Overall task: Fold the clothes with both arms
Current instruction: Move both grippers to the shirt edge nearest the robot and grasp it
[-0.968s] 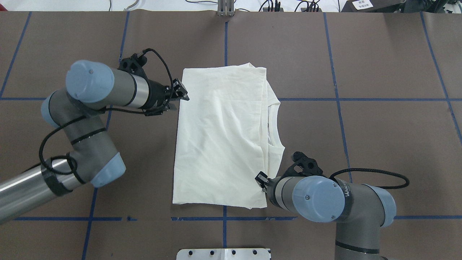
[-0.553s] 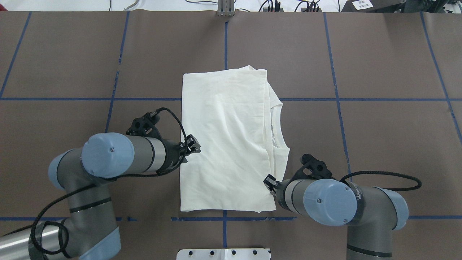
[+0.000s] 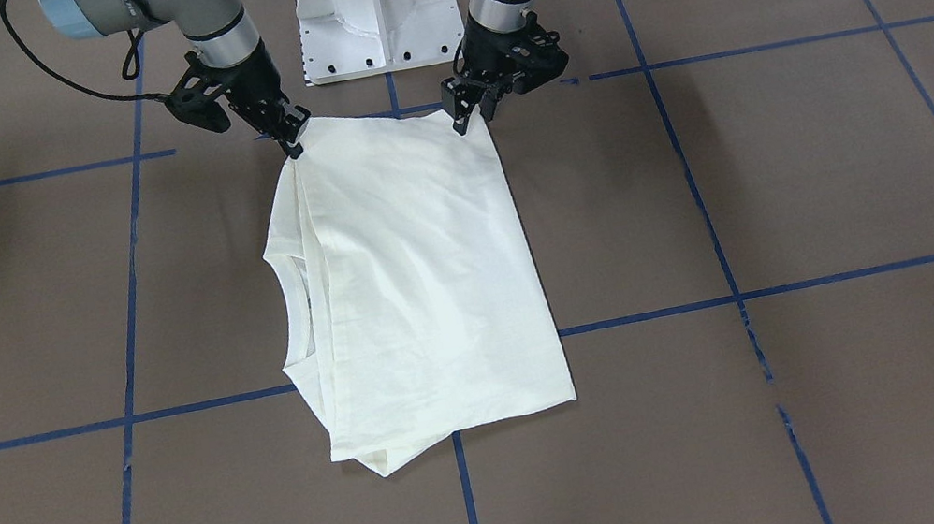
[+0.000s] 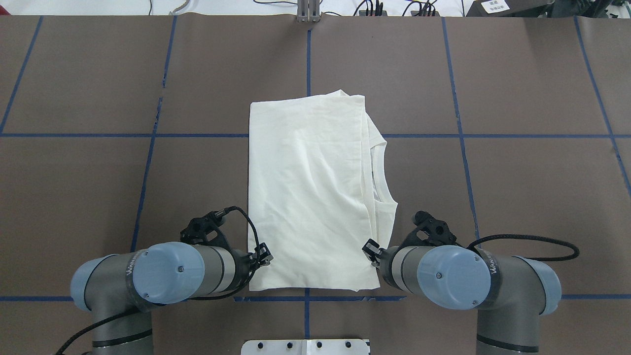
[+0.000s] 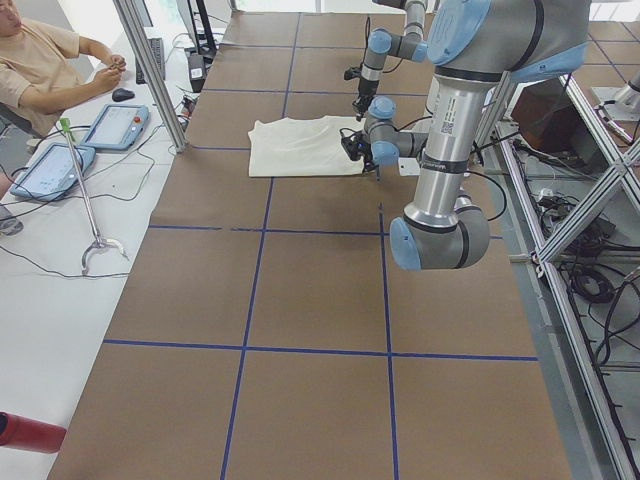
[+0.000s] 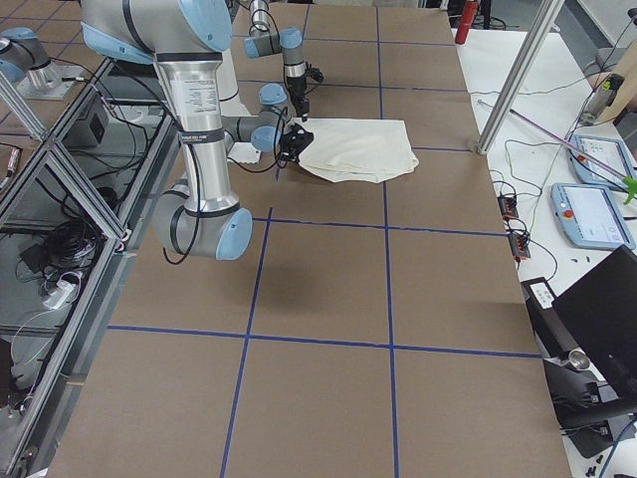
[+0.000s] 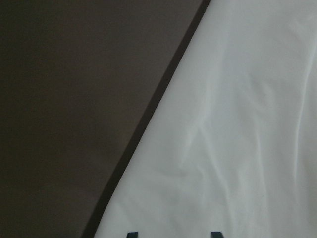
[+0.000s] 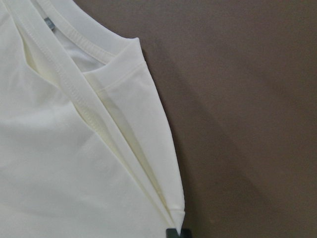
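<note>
Roughly at the middle of the brown table [image 4: 517,207], a little toward the robot's side, lies the cream T-shirt [image 4: 305,197], folded into a long rectangle with its plain reverse up. Its ribbed collar [image 4: 378,170] peeks out from under the folded layers along the edge on the robot's right, and the right wrist view shows a small grey label [image 8: 48,22] inside it. The right gripper [image 4: 368,246] is at the shirt's near right corner, its dark fingertips [image 8: 177,233] pressed together on the folded corner, pinching the cloth there. The left gripper [image 4: 265,256] is at the near left corner. In its wrist view two fingertips [image 7: 131,234] stand apart over the cloth just inside its edge, the jaws spread and holding nothing. The left arm [image 4: 167,271] and right arm [image 4: 443,276] reach in low from either side of the white base [image 3: 376,2]. Blue tape lines [image 4: 148,167] divide the tabletop into squares. Across the table from the robot, a person [image 5: 40,60] sits at a white bench [image 5: 60,230] bearing two blue-cased tablets [image 5: 115,125].
</note>
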Available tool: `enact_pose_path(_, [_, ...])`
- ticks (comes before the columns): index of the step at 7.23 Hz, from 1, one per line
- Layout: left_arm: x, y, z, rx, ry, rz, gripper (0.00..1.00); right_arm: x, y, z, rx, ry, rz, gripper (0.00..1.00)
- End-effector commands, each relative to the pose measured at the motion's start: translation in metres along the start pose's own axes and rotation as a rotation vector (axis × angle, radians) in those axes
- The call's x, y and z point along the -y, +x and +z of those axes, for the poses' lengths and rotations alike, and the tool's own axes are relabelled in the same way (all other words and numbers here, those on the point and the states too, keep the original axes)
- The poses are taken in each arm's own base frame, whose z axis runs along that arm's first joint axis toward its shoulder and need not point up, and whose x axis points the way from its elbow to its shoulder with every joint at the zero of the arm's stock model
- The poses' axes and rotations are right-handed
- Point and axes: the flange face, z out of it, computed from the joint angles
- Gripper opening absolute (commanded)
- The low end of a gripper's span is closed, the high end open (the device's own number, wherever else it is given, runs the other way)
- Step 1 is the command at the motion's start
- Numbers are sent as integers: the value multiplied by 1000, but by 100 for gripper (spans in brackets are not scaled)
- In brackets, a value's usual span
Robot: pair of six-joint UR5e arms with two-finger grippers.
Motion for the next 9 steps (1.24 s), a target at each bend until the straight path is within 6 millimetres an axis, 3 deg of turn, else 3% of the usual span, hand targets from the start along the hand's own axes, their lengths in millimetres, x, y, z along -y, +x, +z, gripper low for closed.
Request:
enact_pose_path(1, [-7,-6,3,13,-10,6,60,-1,-1,0,2,-1,1,0])
enact_pose_path(3, [-9,-6,4,15,-14,7,48,-2,-2,-2,6,-5,0,0])
enact_pose_path(4, [-12,-6,4,15,-18,9,36,-2,-2,-3,7,-6,0,0])
enact_pose_path(6, [-17,-7,5,16,-23,-16,0,-3,-1,-3,5,-6,-1,0])
enact_pose_path(7, [-18,-5,1,8,-28,-16,0,-2,0,-2,4,-5,0,0])
enact_pose_path(8, [-34,3,-23,-33,-66,-25,0,-4,-2,-12,18,-16,-1,0])
enact_pose_path(9, [-53,8,-60,-57,-106,-52,0,-8,9,-34,32,-43,-9,0])
